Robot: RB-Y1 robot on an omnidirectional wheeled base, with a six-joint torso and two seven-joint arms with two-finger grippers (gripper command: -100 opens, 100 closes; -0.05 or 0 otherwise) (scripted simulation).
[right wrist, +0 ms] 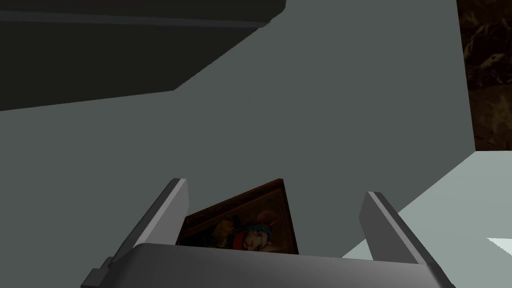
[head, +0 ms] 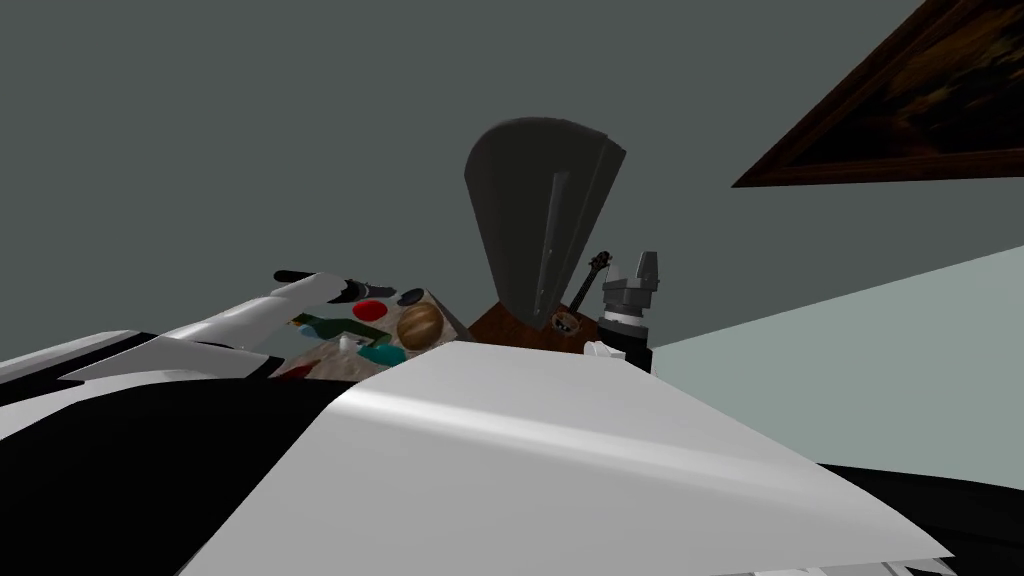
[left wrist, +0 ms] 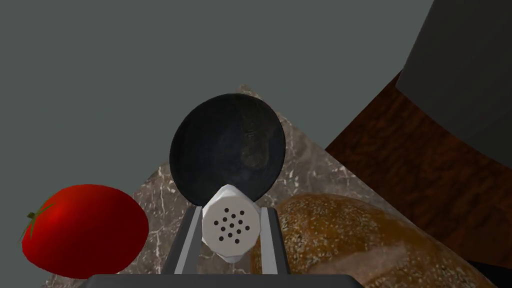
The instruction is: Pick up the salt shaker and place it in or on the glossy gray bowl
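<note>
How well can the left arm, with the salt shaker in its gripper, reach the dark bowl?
Probably yes: the left gripper holds the salt shaker just before the bowl, with nothing between.

The salt shaker [left wrist: 231, 231] hides part of the dark bowl [left wrist: 227, 145].

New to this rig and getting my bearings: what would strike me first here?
The white salt shaker, clamped in the left gripper, with the dark glossy bowl beyond it on the marbled table. A red tomato and a brown loaf flank the gripper; the right gripper stands open, apart from the table.
</note>
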